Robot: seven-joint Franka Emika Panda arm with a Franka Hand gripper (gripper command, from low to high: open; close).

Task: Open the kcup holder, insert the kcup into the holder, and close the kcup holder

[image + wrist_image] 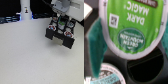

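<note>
In the exterior view the black kcup holder (61, 36) stands at the back right of the white table, and its tray of pod slots (68, 43) appears pulled out toward the front. My gripper (60, 22) hangs just above it, with a speck of green between the fingers. In the wrist view the kcup (132, 25) fills the frame, its green lid reading "DARK MAGIC". It sits between my teal fingers (96, 44), over the dark slots of the tray (143, 75). The gripper looks shut on the kcup.
A tall white post with a dark mark (26, 9) stands at the back, on the exterior view's left. Reddish and white-topped pods (65, 33) sit in the holder. Another white-topped pod (106, 76) lies in a slot below the gripper. The white table (30, 55) spreads in front.
</note>
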